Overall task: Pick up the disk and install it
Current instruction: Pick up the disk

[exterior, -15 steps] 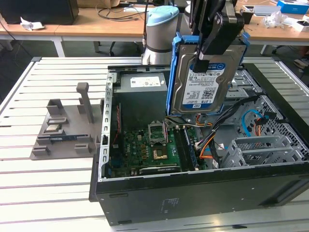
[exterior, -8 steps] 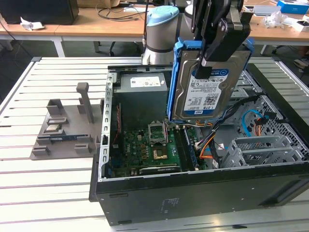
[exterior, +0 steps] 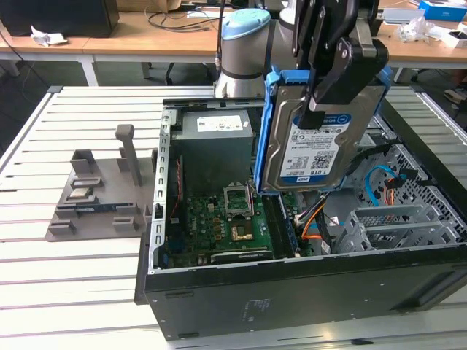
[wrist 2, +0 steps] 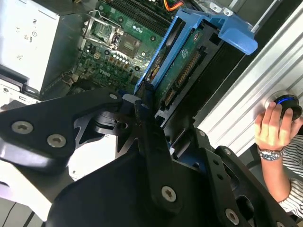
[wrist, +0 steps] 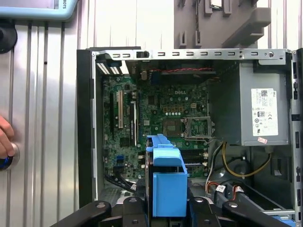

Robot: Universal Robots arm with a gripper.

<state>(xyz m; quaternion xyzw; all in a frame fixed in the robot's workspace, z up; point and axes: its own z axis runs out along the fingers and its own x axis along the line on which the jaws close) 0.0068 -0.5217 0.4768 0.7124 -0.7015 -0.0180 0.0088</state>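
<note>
The exterior view looks down from beside the computer case (exterior: 292, 299), a little way off, across the table (exterior: 73, 292) to its far edge. The first wrist view looks straight down into the case from high up. The second wrist view peeks close past the gripper (wrist 2: 137, 101) and disk (wrist 2: 182, 61). All three see the green board (exterior: 219, 226).

"How did the disk (exterior: 310, 149) look?"

"Flat, silver and rectangular. It had a blue-and-white barcode label and blue rails (exterior: 263, 135) along its edges."

"Its pose?"

"It was nearly upright and slightly tilted, off every surface. The gripper (exterior: 316, 109) was clamped on its upper part, above the open case (exterior: 292, 299)."

"And its other face?"

"In the second wrist view its green board (wrist 2: 182, 59) showed."
</note>
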